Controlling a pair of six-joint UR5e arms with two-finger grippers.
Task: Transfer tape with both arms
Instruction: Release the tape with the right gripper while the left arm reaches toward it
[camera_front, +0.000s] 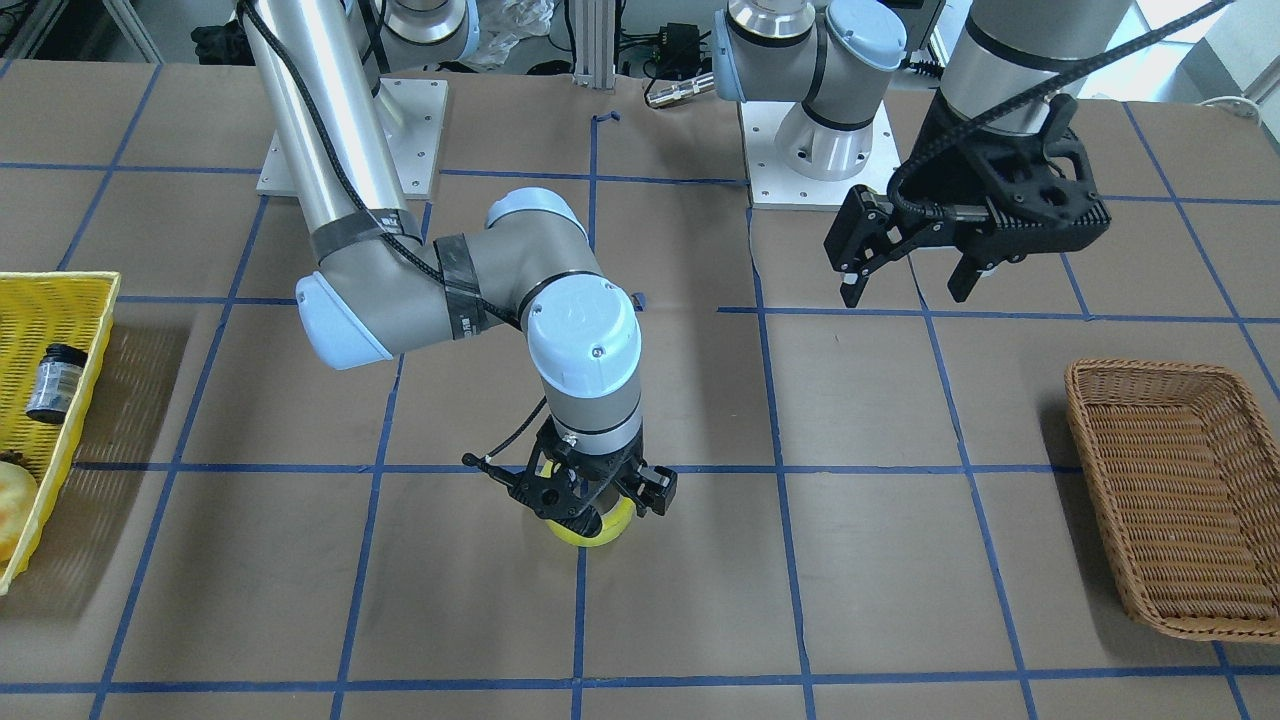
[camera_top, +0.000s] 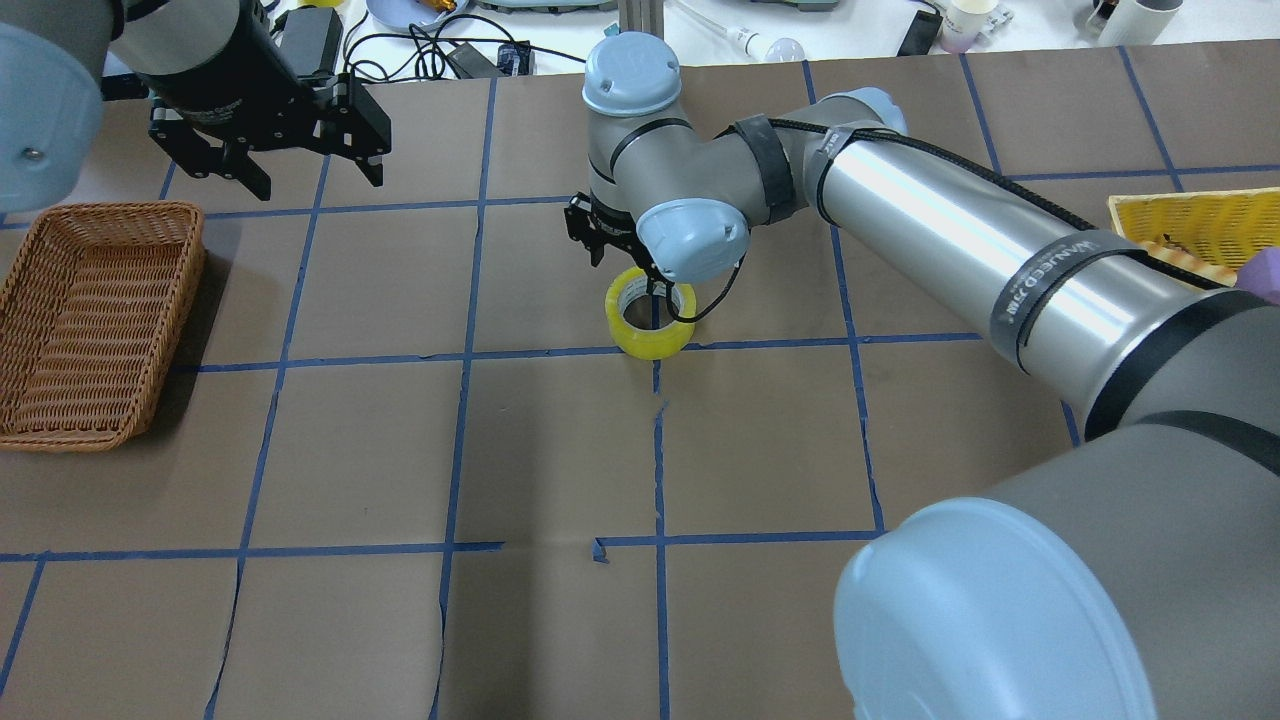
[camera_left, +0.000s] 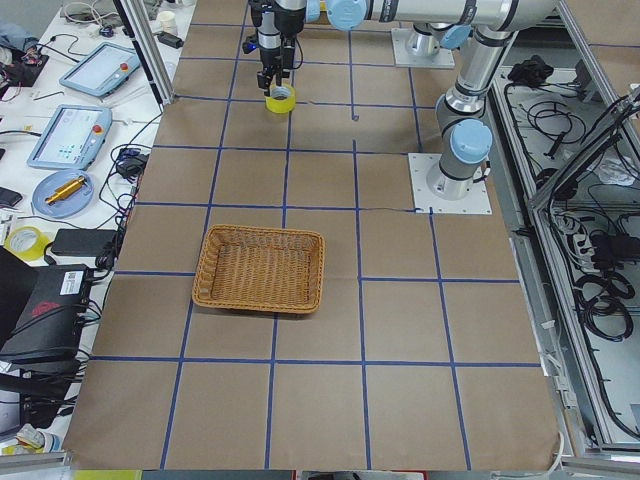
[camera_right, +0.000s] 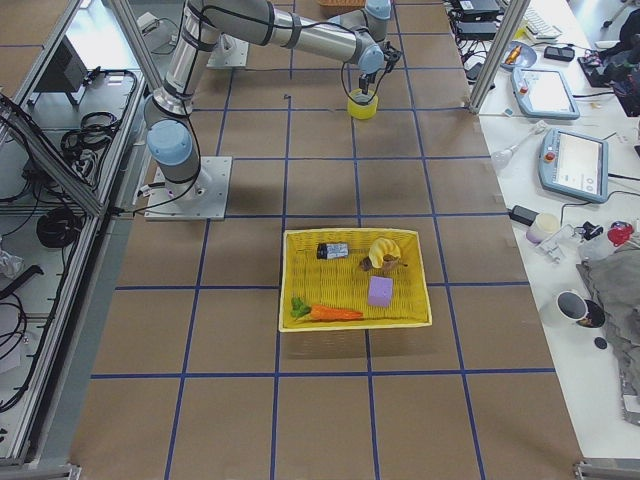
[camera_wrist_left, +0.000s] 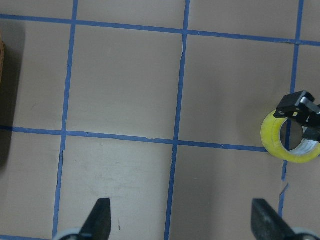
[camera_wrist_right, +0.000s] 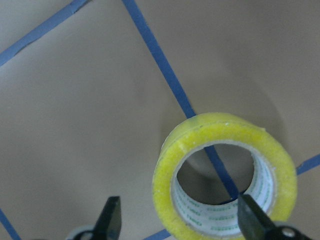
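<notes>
1. Brown-papered table (camera_top: 560, 450) with a blue grid; the tape (camera_top: 632, 338) sits mid-table on a line crossing.
2. Right gripper (camera_wrist_right: 179, 199) is spread, both fingers above the tape. It should move away and leave the tape on the table.
3. Left gripper (camera_front: 907, 297) hangs released at the far left.
4. The tape lies flat, hole up, axis vertical; being round, it has no long side.

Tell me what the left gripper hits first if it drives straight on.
Below the left gripper, likely only the table paper near a blue grid line; the tape sits well aside.
</notes>
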